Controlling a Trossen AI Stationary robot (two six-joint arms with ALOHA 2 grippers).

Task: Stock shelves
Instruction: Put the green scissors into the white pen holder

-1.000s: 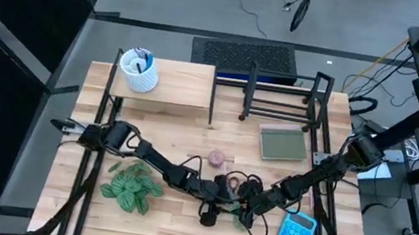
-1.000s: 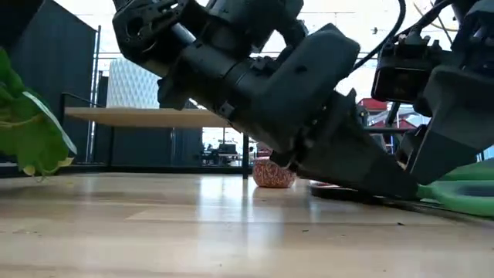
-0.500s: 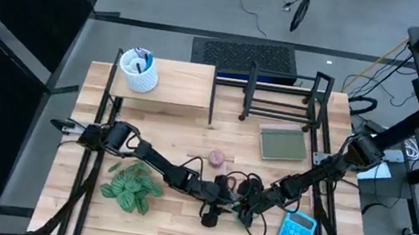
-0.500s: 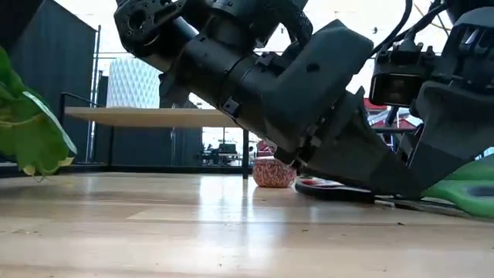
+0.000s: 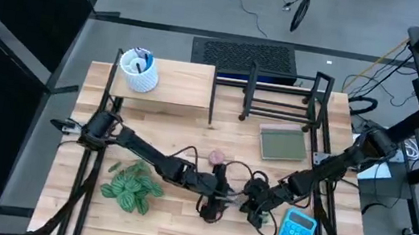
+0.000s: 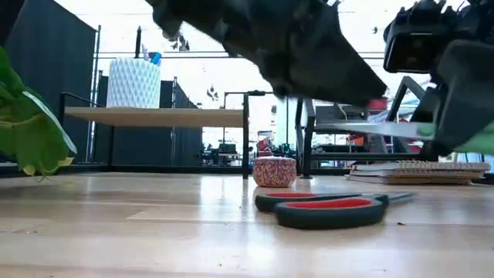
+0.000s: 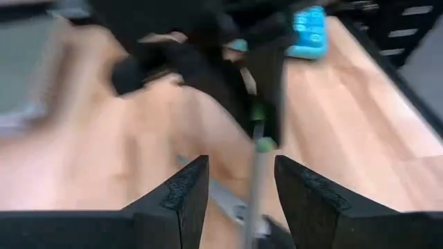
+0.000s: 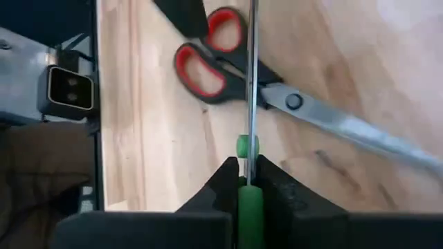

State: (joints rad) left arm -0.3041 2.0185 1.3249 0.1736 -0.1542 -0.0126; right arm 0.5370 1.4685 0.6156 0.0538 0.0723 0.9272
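Red-handled scissors (image 6: 332, 207) lie flat on the table, also seen in the right wrist view (image 8: 228, 59). My right gripper (image 8: 248, 169) is shut on green-handled scissors (image 6: 463, 143) and holds them above the red pair. My left gripper (image 7: 239, 166) is open and raised over the same spot (image 5: 214, 202), with nothing between its fingers. At the far edge stand the shelves: a pale-wood riser (image 5: 169, 86) bearing a white cup (image 5: 138, 70), and a black wire rack (image 5: 277, 94). My right gripper pinches the green handle part (image 8: 247, 197) between its two fingers, just behind the green pivot (image 8: 246, 146). The metal blade (image 8: 252, 69) runs straight on past the fingertips, edge-on to the wrist camera. The scissors are lifted clear of the table, about level.
A small pink speckled pot (image 6: 274, 171) stands mid-table behind the red scissors. A grey notebook (image 5: 282, 142) lies in front of the rack, a blue calculator (image 5: 296, 233) at the near right, a green leafy plant (image 5: 131, 187) at the near left.
Both grippers have risen from the table. My right gripper has lifted the green-handled scissors clear, a little toward the table's right edge. My left gripper has gone up off the red scissors, which stay flat on the table and now show in full.
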